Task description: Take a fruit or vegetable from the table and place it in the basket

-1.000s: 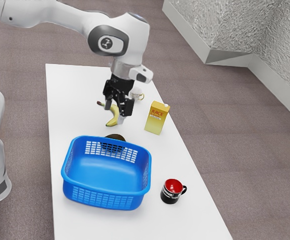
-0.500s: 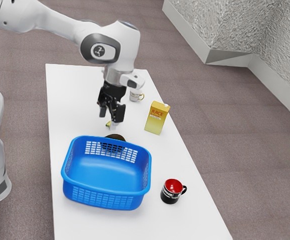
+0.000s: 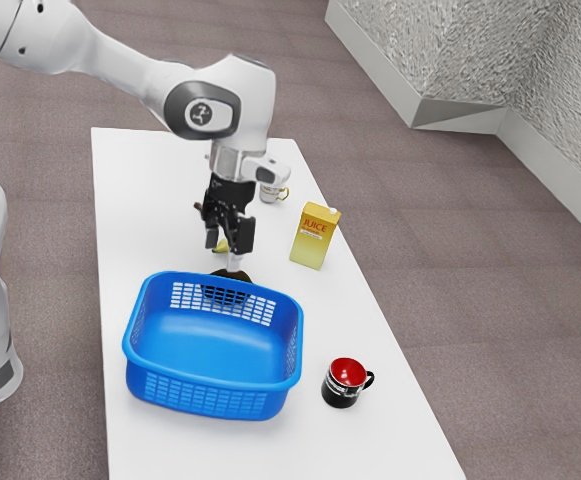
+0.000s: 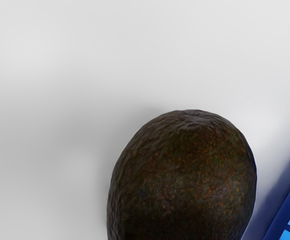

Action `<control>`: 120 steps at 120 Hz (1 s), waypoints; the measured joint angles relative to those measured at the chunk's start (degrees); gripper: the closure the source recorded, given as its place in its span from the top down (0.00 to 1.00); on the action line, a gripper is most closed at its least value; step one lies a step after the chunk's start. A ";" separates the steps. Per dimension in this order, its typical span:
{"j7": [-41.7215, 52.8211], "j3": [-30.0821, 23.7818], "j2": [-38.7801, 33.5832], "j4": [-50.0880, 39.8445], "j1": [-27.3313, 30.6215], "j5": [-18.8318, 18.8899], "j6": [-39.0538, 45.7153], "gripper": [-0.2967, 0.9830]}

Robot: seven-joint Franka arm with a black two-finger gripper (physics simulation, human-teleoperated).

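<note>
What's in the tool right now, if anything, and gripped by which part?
Nothing is held: the tool hangs open above the dark avocado, which rests on the table beside the blue basket.

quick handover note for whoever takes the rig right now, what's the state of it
End effector: open, low by the dark avocado, nothing gripped.
Things: avocado on the table, close beside the blue basket; banana partly hidden behind the end effector.
Done: no fruit in the basket yet.
Left: grip the avocado (likely the pick), lift it clear of the rim, release it inside.
</note>
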 joint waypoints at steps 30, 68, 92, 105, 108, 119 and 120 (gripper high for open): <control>1.36 -0.11 0.16 -2.02 -0.07 -1.58 2.12 0.77; 2.63 -0.47 1.05 -4.09 -0.11 -4.14 6.03 0.77; 3.21 -0.69 1.49 -5.17 -0.26 -5.91 8.06 0.76; 3.45 -0.74 1.65 -5.56 -0.25 -6.71 8.77 0.76; 3.50 -0.74 1.76 -5.61 -0.21 -6.86 8.88 0.76; 3.82 -0.76 2.88 -5.47 0.03 -7.24 9.21 0.76; 3.86 -0.75 2.96 -5.46 0.04 -7.26 9.23 0.76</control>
